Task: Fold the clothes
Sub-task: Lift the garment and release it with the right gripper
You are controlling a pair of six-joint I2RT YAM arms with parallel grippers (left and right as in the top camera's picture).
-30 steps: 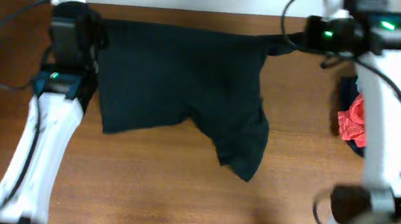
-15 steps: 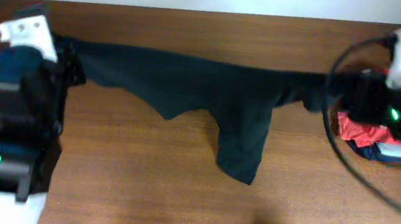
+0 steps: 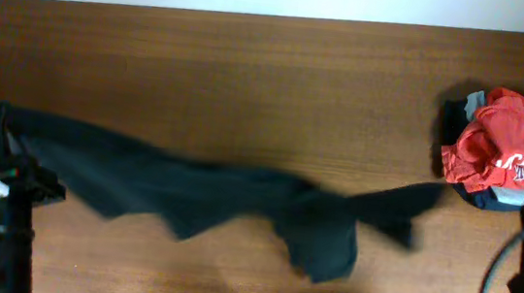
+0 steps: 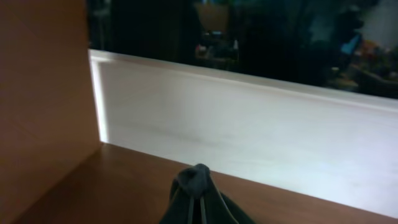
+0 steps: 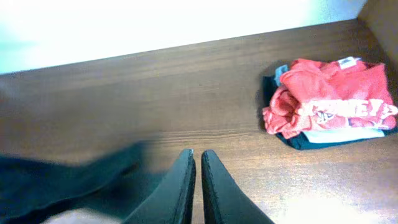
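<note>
Right fingers (image 5: 177, 186) together, empty; black T-shirt (image 3: 218, 196) stretched in blurred band.

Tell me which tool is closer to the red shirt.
Right. The right tool is near the red shirt on the table's right side. The left tool is far off at the left edge, clamped on the black T-shirt.

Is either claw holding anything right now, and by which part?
Left claw pinches the black T-shirt by a bunched edge at its left end; right claw holds nothing.
</note>
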